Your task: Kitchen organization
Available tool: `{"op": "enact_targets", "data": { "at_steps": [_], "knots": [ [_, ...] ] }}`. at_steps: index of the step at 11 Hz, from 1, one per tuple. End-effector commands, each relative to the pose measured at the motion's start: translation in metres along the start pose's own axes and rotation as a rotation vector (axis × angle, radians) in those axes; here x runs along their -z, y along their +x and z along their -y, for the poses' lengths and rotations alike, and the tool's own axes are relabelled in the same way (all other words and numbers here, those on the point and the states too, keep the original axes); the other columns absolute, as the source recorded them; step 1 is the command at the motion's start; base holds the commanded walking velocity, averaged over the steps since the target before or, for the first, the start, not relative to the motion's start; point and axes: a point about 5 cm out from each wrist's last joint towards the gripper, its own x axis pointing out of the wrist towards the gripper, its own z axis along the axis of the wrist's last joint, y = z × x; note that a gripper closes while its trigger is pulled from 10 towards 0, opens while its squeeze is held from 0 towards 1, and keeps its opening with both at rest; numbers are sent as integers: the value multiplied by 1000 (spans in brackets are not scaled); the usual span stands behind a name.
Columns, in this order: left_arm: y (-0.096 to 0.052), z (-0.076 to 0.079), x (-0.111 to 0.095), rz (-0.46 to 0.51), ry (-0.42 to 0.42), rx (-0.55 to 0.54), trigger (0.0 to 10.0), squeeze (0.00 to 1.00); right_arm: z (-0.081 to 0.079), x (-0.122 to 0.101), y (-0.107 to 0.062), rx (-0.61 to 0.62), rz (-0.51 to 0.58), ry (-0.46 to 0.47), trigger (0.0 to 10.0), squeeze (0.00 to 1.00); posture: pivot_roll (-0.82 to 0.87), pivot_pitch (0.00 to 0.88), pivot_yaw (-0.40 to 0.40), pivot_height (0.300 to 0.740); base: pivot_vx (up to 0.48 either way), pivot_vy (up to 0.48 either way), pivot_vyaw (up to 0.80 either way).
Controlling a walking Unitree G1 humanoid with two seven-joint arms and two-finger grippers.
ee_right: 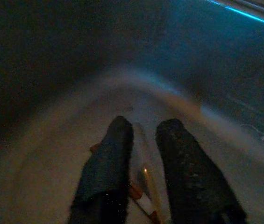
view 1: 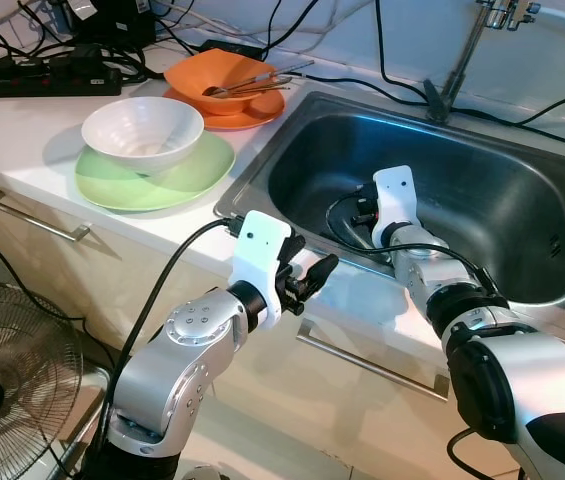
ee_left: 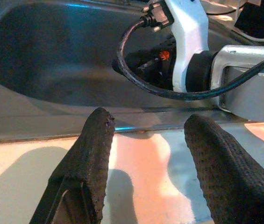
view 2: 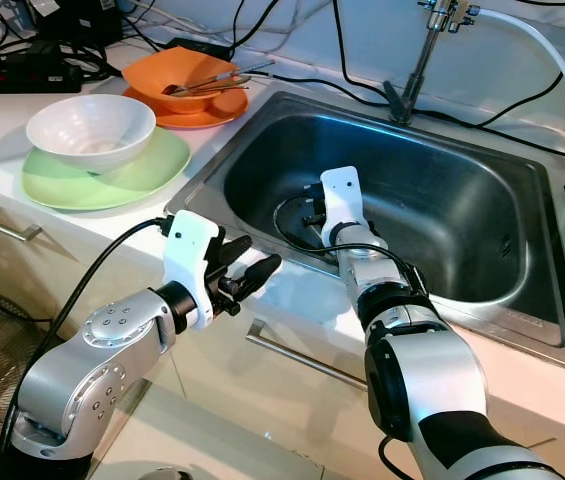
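My right gripper (ee_right: 143, 128) reaches down into the steel sink (view 1: 492, 200), close to its floor. It is partly open around a slim pale stick (ee_right: 146, 186) with orange marks that lies between its fingers. The left gripper (view 1: 312, 275) hovers open and holds nothing, just above the counter's front edge (ee_left: 141, 154) beside the sink. On the counter to the left, a white bowl (view 1: 142, 130) sits on a green plate (view 1: 197, 172). Behind it an orange bowl (view 1: 212, 72) with metal utensils (view 1: 257, 82) rests on an orange plate (view 1: 257, 115).
A tap (view 1: 462, 60) rises behind the sink, with cables along the back wall. A black power strip (view 1: 47, 75) lies at the counter's far left. Drawer handles (view 1: 372, 365) run below the counter, and a floor fan (view 1: 12, 385) stands at the lower left.
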Motion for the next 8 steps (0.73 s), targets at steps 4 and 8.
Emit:
{"op": "enact_targets", "data": {
  "at_steps": [4, 8],
  "knots": [
    [3, -14, -9, 96, 68, -132, 10000, 0, -1, -21, 0, -4, 158, 5, 10000, 0, 305, 142, -70, 740, 0, 0, 0],
    [9, -37, -25, 278, 187, -331, 10000, 0, -7, -59, -16, -37, 557, 105, 10000, 0, 248, 109, -66, 740, 0, 0, 0]
  ]
}}
